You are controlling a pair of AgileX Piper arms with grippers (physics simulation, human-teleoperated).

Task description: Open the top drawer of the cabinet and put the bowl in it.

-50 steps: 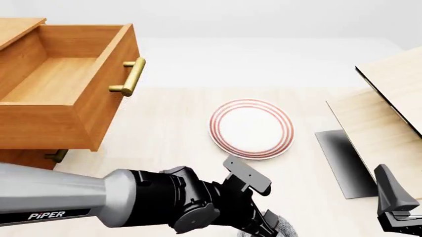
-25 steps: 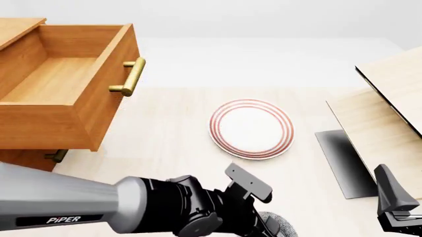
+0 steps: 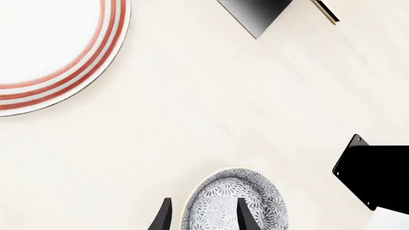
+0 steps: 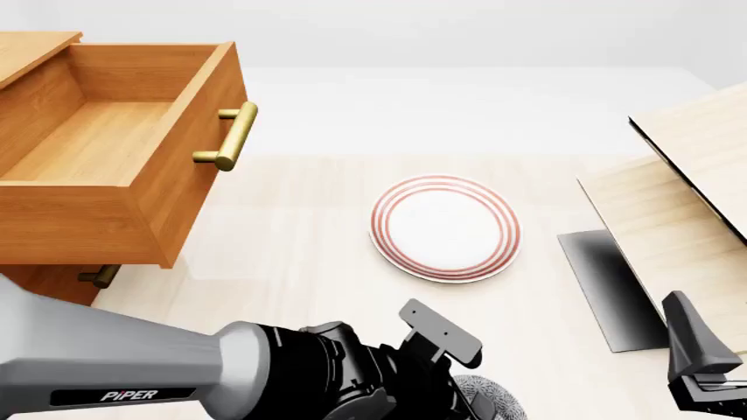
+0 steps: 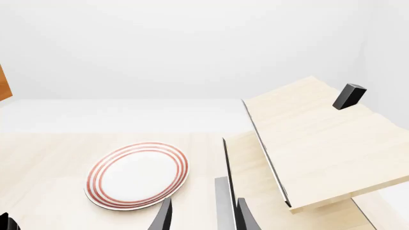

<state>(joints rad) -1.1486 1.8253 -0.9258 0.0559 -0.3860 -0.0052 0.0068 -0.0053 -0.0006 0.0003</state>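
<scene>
Drawer open, bowl grasp under way at the near edge

Left wrist view: the left hand [image 3: 201,218] straddles the speckled bowl's [image 3: 233,201] rim, one finger inside, one outside; whether it pinches yet I cannot tell.
Front view: the top drawer [image 4: 111,149] of the cabinet [image 4: 47,280] stands pulled out and empty, so opening is done; lifting and placing remain. The bowl [image 4: 491,404] is mostly hidden behind the arm.
Right wrist view: the right hand [image 5: 201,218] is narrowly parted, holding nothing, its fingertips showing at the bottom edge.

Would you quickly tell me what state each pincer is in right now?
Left pincer: open, fingers astride the bowl rim.
Right pincer: open, holding nothing.
</scene>
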